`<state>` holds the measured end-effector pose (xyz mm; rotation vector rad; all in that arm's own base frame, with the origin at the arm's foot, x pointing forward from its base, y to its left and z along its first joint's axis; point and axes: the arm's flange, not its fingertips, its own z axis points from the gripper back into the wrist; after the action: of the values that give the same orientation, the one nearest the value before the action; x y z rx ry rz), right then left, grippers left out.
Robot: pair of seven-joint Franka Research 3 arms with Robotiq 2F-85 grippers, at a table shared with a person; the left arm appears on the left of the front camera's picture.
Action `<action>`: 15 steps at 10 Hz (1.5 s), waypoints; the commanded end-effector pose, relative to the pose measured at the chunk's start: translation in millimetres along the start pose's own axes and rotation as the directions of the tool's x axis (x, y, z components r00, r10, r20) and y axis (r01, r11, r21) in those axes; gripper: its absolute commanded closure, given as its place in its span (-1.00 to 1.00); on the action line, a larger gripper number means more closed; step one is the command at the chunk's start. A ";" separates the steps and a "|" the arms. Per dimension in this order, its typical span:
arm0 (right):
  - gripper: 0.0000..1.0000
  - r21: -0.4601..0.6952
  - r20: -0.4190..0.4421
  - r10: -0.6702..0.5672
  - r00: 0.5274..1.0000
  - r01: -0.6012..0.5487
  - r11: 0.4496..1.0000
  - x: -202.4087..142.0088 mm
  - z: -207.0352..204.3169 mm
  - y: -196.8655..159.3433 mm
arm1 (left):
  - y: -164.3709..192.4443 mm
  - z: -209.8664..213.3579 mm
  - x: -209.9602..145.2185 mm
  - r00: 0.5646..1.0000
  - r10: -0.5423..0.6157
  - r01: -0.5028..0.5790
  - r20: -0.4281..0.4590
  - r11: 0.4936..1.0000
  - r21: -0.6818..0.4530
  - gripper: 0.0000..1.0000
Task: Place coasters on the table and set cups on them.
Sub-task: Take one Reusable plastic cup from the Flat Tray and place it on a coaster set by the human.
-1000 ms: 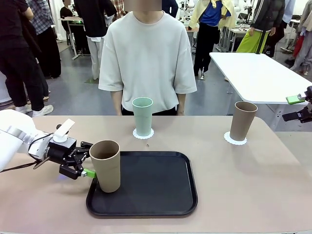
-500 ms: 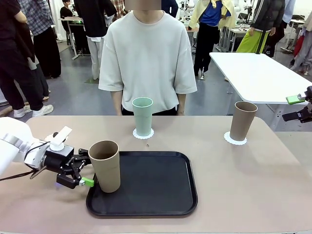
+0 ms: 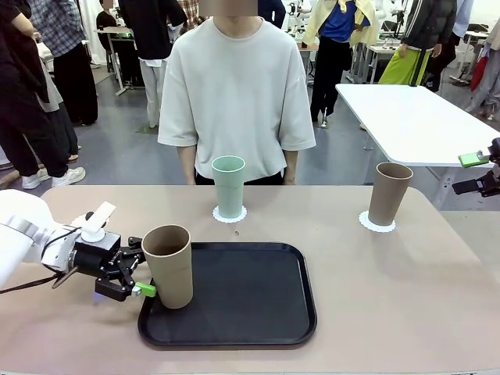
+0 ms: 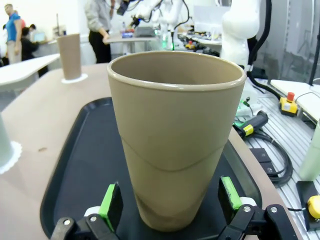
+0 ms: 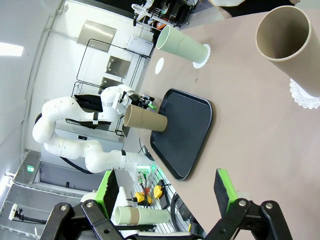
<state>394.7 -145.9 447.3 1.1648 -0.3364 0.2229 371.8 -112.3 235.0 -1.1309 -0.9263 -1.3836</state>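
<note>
1. The matte beige-pink worktop (image 3: pixel 406 273) carries a black rounded-corner tray (image 3: pixel 250 301).
2. A tan-brown tapered tumbler (image 3: pixel 169 266) stands on the tray's left edge, between the left fingers (image 3: pixel 139 269), which are spread and not gripping.
3. A mint tumbler (image 3: pixel 229 186) and a second tan tumbler (image 3: pixel 389 193) sit on white lacy doilies (image 3: pixel 376 224).
4. The right fingers (image 5: pixel 167 197) hang spread, holding nothing.
5. People stand behind.

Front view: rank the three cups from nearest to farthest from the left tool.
1. Tan cup on the tray's left edge, between the left tool's open fingers.
2. Mint cup, mid-table on a doily.
3. Second tan cup, far right on a doily.
</note>
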 end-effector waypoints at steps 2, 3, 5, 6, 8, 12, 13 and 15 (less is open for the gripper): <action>-1.00 0.006 0.007 0.000 1.000 0.000 1.000 -0.7 -1.1 -0.8 | -1.5 -18.6 -4.5 0.998 -0.056 0.056 0.028 0.998 0.007 -1.00; -1.00 0.006 0.007 0.000 1.000 0.000 1.000 -0.7 -1.1 -0.8 | -0.6 -21.6 -4.2 0.998 -0.054 0.054 0.032 0.999 0.003 -1.00; -1.00 0.006 0.007 0.000 1.000 0.000 1.000 -0.7 -1.1 -0.8 | 1.9 -31.3 -3.0 0.997 -0.063 0.064 0.040 0.998 -0.011 -1.00; -1.00 0.006 0.007 0.000 1.000 0.000 1.000 -0.7 -1.1 -0.8 | 3.3 -34.7 -2.3 0.996 -0.078 0.078 0.041 0.997 -0.007 -1.00; -1.00 0.006 0.007 0.000 1.000 0.000 1.000 -0.7 -1.1 -0.8 | 4.4 -38.5 -2.2 0.993 -0.100 0.101 0.056 0.995 -0.023 -0.04; -1.00 0.006 0.007 0.000 1.000 0.000 1.000 -0.7 -1.1 -0.8 | 2.4 -36.6 -1.7 0.993 -0.101 0.103 0.064 0.994 -0.031 1.00; -1.00 0.006 0.007 0.000 1.000 0.000 1.000 -0.7 -1.1 -0.8 | 2.5 -35.3 -0.4 0.993 -0.098 0.101 0.069 0.994 -0.029 0.41; -1.00 0.006 0.007 0.000 1.000 0.000 1.000 -0.7 -1.1 -0.8 | -0.8 -24.9 19.2 0.995 -0.064 0.065 0.074 0.998 -0.009 0.63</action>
<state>394.7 -145.9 447.3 1.1648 -0.3364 0.2230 378.6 -145.9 243.2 -1.1845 -0.9489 -1.4221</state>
